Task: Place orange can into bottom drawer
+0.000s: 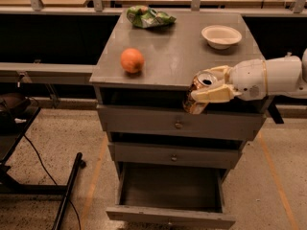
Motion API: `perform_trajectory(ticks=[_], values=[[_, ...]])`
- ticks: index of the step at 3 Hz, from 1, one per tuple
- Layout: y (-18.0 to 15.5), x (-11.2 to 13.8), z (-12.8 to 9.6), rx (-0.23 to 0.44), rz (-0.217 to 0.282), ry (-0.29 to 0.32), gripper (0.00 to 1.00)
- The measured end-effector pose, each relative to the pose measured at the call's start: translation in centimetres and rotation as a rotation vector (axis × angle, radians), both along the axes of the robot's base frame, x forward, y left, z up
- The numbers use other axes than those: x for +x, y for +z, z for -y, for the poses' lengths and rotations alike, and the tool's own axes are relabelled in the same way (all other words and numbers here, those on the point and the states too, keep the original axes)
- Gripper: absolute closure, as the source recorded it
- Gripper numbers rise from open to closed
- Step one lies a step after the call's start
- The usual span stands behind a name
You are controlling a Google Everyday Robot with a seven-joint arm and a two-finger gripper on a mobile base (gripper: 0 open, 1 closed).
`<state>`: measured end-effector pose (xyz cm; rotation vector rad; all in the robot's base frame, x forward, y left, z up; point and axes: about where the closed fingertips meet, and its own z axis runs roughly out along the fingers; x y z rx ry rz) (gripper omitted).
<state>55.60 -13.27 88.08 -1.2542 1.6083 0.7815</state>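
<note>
My gripper (211,86) comes in from the right on a white arm and is shut on the orange can (197,93). It holds the can tilted, silver top up, in the air in front of the cabinet's front edge, higher than the top drawer. The bottom drawer (171,215) is pulled out below, an open grey tray with nothing showing inside. The can is above it and slightly to the right of its middle.
On the grey cabinet top (172,56) lie a round orange fruit (132,60), a green bag (149,17) at the back and a white bowl (221,35) at the back right. Two knobbed drawers (178,124) are shut. A black stand and cable (67,195) lie on the floor at left.
</note>
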Motion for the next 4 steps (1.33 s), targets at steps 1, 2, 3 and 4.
perform_trajectory(ticks=[1,2,3,4], values=[[-4.9,-2.8,0.7,0.005,-0.043,0.006,1.00],[-10.6,-7.4,1.5,-0.038,-0.043,0.013,1.00],[-10.5,-7.4,1.5,-0.038,-0.042,0.013,1.00],[-15.2,-7.4,2.5,-0.053,-0.044,-0.015,1.00]])
